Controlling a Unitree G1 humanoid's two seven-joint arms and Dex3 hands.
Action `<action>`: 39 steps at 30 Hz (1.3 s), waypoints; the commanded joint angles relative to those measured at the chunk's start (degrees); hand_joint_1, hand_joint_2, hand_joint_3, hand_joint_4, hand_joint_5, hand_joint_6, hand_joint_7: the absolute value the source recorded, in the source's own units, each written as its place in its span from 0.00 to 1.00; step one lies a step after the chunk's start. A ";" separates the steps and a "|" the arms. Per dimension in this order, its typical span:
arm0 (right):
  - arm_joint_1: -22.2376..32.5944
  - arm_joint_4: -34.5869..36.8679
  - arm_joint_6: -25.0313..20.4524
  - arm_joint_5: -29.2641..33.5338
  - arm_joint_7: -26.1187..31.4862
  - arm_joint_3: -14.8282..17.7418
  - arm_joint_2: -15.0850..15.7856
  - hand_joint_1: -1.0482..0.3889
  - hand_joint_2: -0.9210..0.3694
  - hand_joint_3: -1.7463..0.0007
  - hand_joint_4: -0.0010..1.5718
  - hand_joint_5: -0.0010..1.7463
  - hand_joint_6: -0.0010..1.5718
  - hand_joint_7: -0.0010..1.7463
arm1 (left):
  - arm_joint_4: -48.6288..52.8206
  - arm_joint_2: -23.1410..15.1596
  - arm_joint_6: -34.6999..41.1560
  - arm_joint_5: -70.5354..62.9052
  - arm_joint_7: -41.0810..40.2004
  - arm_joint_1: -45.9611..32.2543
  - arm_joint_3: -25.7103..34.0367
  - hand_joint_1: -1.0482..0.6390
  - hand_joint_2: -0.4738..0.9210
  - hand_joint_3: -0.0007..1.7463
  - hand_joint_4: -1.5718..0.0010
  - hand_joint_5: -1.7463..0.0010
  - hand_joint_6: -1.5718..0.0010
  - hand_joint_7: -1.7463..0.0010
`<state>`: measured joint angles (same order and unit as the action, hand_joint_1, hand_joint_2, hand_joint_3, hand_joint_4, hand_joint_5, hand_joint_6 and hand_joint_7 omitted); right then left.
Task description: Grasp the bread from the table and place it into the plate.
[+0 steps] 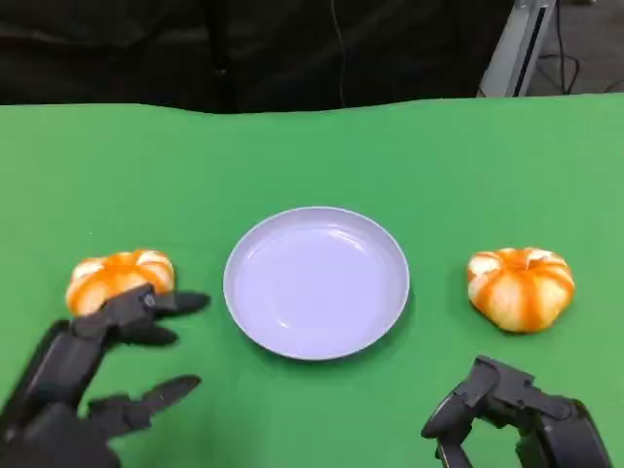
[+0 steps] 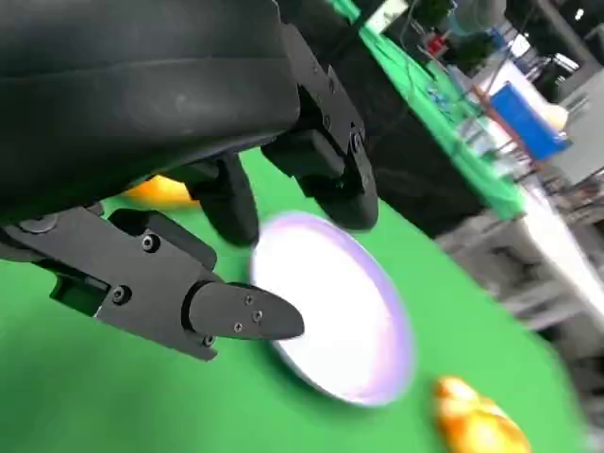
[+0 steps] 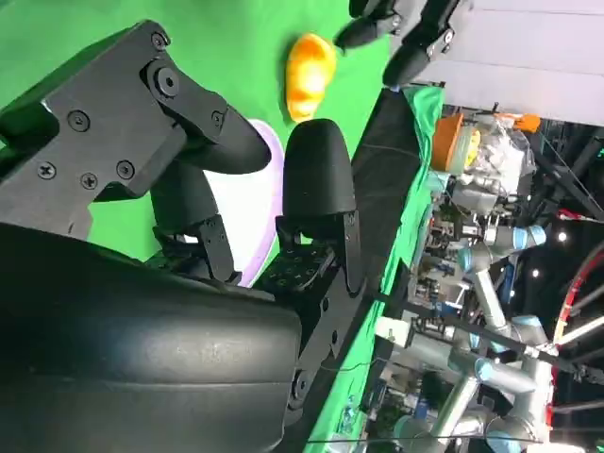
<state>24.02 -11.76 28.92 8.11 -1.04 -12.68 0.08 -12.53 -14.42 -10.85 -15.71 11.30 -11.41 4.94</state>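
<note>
Two orange-striped buns flank a white plate at the centre of the frame on a green table. The left bread sits at the frame's left edge, the right bread near the right edge, both well apart from the plate and neither yet lifted. The left hand, at lower left, reaches forward with its fingers spread wide and holding nothing; its upper fingertips lie just beside the near side of the left bread, not touching it. The right hand, at lower right, hangs back from the right bread with its fingers curled downward and nothing in them; how tightly they are closed cannot be told.

The step in hand appears to be the approach and grasp of the left bread. Done well, it likely calls for carrying the open hand farther over the bun, so that the fingers bracket both sides rather than nudging its near edge and pushing it away. A soft, rounded bun probably suits a gentle, even close around its widest part, then a clean lift before crossing toward the plate's rim.
</note>
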 commanded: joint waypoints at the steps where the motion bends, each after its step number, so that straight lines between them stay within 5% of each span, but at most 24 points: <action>1: 0.21 -0.01 0.62 -0.22 0.50 0.05 -0.05 0.65 0.42 0.29 0.44 0.92 0.47 0.78 | -0.07 -5.41 4.06 -10.35 -2.24 3.20 -0.58 0.36 1.00 0.04 0.83 0.77 0.75 0.99; 19: 1.48 -1.00 0.66 -1.12 -0.02 -0.07 0.39 0.66 0.42 0.29 0.43 0.92 0.48 0.77 | 17.88 -11.03 14.23 -33.26 -7.00 20.46 -13.20 0.31 1.00 0.01 0.95 0.90 0.85 1.00; 30: 2.04 -1.41 1.03 -0.20 0.25 -0.17 0.36 0.65 0.42 0.30 0.43 0.92 0.48 0.76 | 40.16 -8.71 18.40 -35.26 -10.43 33.32 -23.07 0.31 0.98 0.00 0.94 0.89 0.85 1.00; 39: 3.17 -2.57 1.01 0.34 0.25 -0.66 0.46 0.66 0.41 0.31 0.43 0.92 0.48 0.76 | 70.89 -2.69 16.91 -32.38 -16.16 47.68 -28.92 0.31 0.99 0.00 0.92 0.89 0.83 0.99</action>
<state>26.74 -13.30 29.78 8.46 -1.00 -13.32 0.19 51.19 -17.74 6.79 -48.90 -3.37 33.09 -22.84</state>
